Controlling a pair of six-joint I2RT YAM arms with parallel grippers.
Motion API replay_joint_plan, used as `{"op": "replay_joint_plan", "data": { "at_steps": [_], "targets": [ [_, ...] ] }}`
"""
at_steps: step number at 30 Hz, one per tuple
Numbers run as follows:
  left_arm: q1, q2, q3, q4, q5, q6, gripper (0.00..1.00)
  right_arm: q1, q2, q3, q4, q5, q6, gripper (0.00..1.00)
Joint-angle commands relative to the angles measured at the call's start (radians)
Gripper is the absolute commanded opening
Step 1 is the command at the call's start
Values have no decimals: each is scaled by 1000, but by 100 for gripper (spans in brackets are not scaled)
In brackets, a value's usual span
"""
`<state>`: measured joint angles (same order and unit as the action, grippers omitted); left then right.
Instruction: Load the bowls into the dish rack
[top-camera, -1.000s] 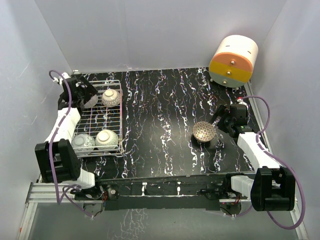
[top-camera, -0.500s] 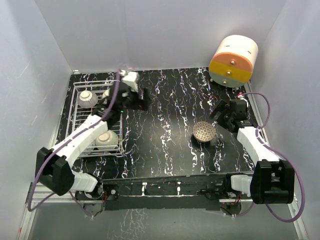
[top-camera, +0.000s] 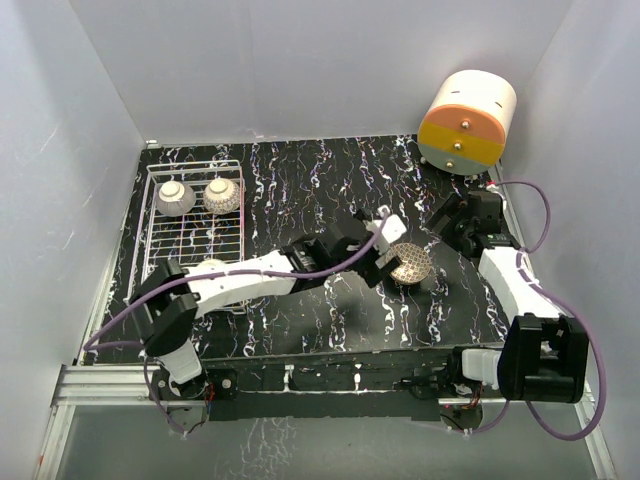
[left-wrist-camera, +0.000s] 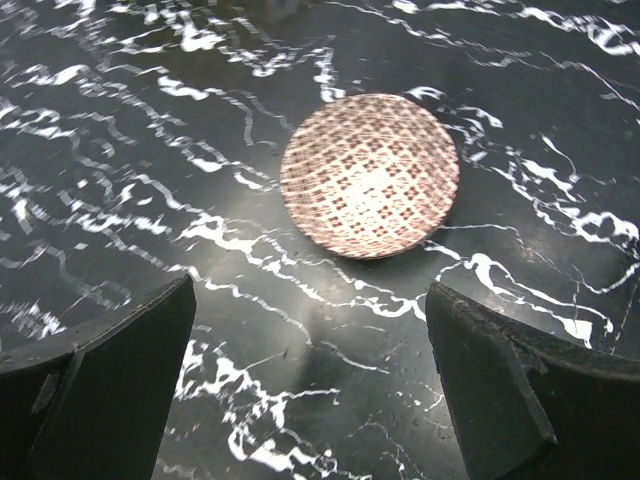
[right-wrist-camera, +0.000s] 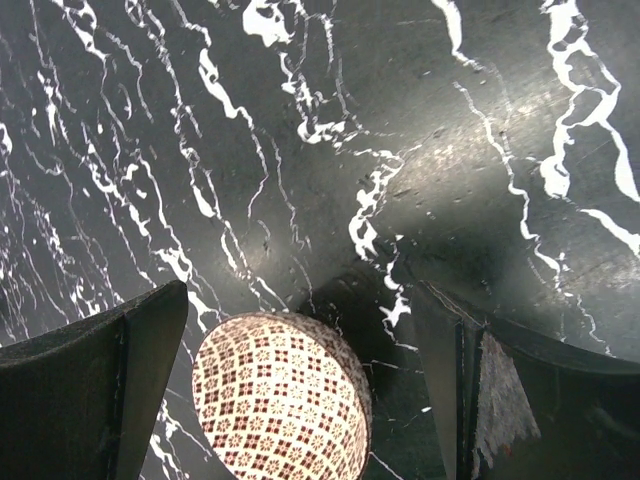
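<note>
My left jaws hang open just short of the lattice bowl (left-wrist-camera: 370, 175) on the counter (left-wrist-camera: 150, 150), lined up to straddle it. My right jaws hang open nearby. The rack (top-camera: 195, 240), far left, seems to hold other bowls (top-camera: 222, 195).

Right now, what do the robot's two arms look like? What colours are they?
Both look the same. The left arm and right arm are chunky white tubes joined by black blocks. A thin purple cable loops along each one. At the tips, the left fingers and right fingers are plain black wedges, broad and flat. I can't see any writing or stickers.
</note>
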<state>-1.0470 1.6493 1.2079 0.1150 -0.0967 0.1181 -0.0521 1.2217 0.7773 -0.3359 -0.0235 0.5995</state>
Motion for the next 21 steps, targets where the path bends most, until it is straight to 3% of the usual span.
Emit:
{"op": "replay_joint_plan", "data": {
  "at_steps": [1,13,21],
  "targets": [
    [-25,50,63,112,100,118,97,-63,25,72,28,-44,-2,98],
    [-51,260,290,-59,504,142,96,-177,48,50,57,-144,-7,98],
    [-51,347,326,-116,521,143,95,-205,58,30,87,-181,0,98]
  ]
}}
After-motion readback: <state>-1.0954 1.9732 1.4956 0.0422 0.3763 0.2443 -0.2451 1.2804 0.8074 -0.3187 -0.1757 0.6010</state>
